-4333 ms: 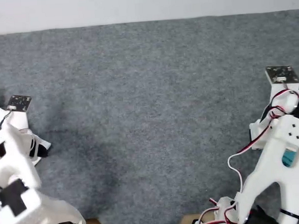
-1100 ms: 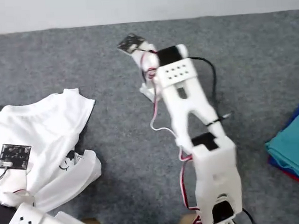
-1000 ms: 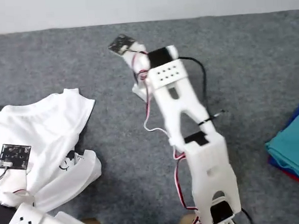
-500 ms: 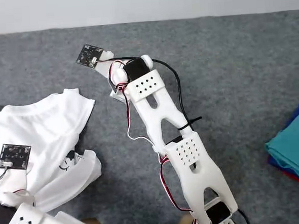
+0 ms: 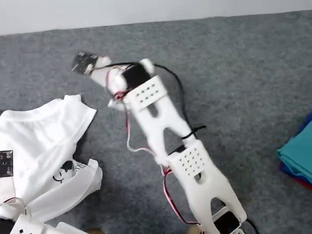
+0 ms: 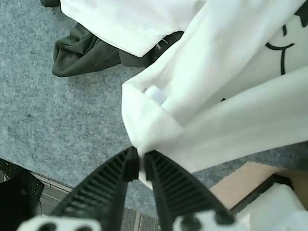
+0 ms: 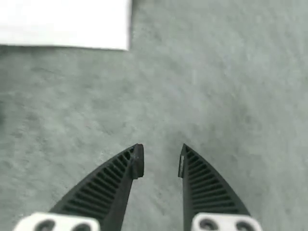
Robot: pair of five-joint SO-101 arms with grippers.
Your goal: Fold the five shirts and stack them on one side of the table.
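Observation:
A white shirt [image 5: 35, 135] with a black print lies crumpled at the table's left. In the left wrist view my left gripper [image 6: 141, 161] is shut on a folded edge of the white shirt [image 6: 216, 86]. A dark olive shirt [image 6: 82, 48] lies partly under it. My right arm [image 5: 156, 122] stretches across the table, its wrist beside the shirt's far sleeve. The right gripper [image 7: 160, 161] is open over bare carpet, a corner of the white shirt [image 7: 62, 24] just ahead of it.
A stack of folded shirts [image 5: 306, 153], teal on top with blue and red below, sits at the right edge. Grey carpet [image 5: 238, 69] covers the table between the right arm and the stack. A cardboard piece [image 6: 250, 178] lies near the left arm's base.
The right arm has swung left from the table's right side to the white shirt's far sleeve. The left wrist has shifted slightly left, dragging the shirt with it.

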